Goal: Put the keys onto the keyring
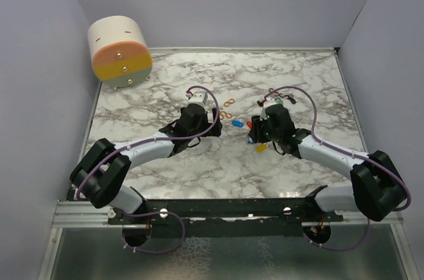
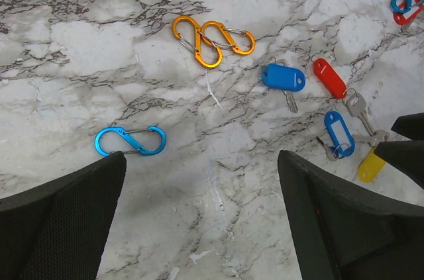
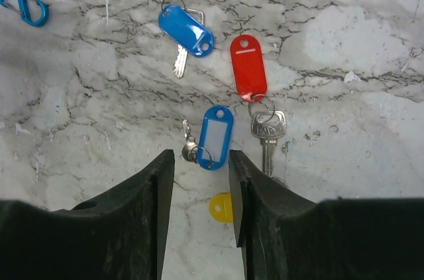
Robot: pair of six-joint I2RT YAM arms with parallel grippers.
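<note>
Keys (image 3: 248, 67) lie loose on the desk (image 3: 344, 42), between the two arms. Your right claw (image 3: 201, 157) stands half-open and empty, with the blue-framed tag (image 3: 215, 136) just ahead of its fingertips. Descend squarely and close on the tag's flat, not its ring. Your left claw (image 2: 202, 161) gapes wide, holding nothing. The left wrist view shows two of the orange clips (image 2: 212, 40) whole. The right wrist view best shows the tag's alignment.
</note>
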